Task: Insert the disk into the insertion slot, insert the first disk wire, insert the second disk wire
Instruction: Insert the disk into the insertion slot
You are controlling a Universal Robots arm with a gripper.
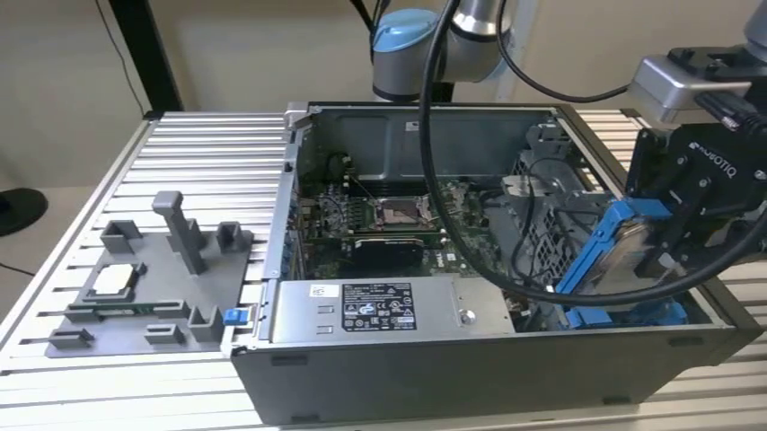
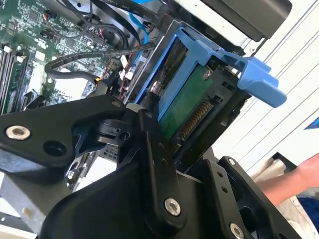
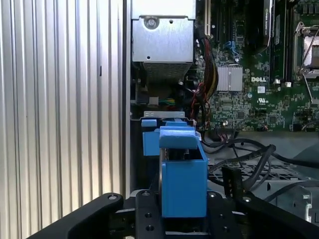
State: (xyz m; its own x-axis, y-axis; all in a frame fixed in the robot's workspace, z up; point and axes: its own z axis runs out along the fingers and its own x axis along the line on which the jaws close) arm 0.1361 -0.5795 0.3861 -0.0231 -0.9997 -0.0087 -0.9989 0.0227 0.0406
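The disk (image 1: 613,244) sits clamped between the jaws — tilted.

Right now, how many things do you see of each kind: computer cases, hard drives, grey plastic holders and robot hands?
Open grey metal computer case: 1
Silver hard drive in a bright blue plastic carrier: 1
Grey plastic holder with upright posts: 1
Black robot hand, gripping that drive: 1
Total: 4
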